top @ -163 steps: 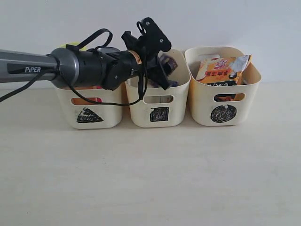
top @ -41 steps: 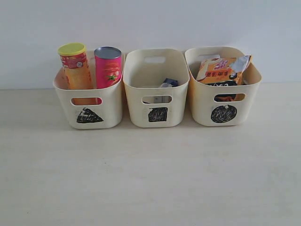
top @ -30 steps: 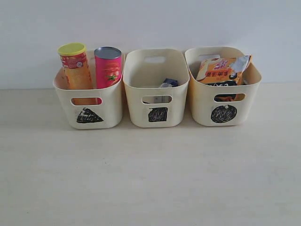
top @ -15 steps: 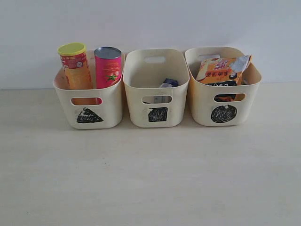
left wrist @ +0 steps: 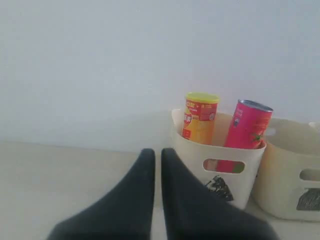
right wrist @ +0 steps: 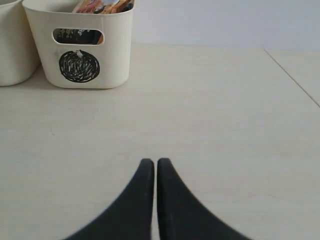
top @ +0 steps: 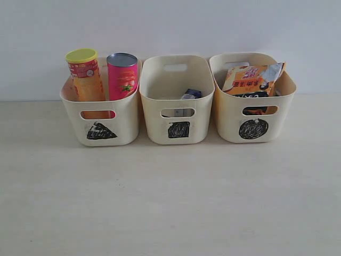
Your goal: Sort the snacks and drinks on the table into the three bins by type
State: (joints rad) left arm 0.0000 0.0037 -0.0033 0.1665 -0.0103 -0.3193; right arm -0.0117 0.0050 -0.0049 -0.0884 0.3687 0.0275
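Note:
Three cream bins stand in a row at the back of the table. The triangle bin (top: 72, 114) holds the yellow-orange chip tube (top: 85, 74) and the pink chip tube (top: 122, 74), both upright. Drink cartons (top: 189, 95) lie low in the square bin (top: 154, 120); only a corner shows. Inside the circle bin (top: 226, 120) is the orange noodle bag (top: 250, 79), with dark packaging under it. My left gripper (left wrist: 157, 152) is shut and empty, away from the triangle bin (left wrist: 235, 177). My right gripper (right wrist: 155, 162) is shut and empty, well short of the circle bin (right wrist: 117, 50). Neither arm shows in the exterior view.
A pale wall rises right behind the bins. The light wooden tabletop (top: 170, 197) stretches in front of them. In the right wrist view a table seam (right wrist: 292, 77) runs diagonally off to one side.
About five seconds ago the left arm reached over the square bin; it has since pulled out of the exterior view. Nothing in the bins has moved in the last second and a half.

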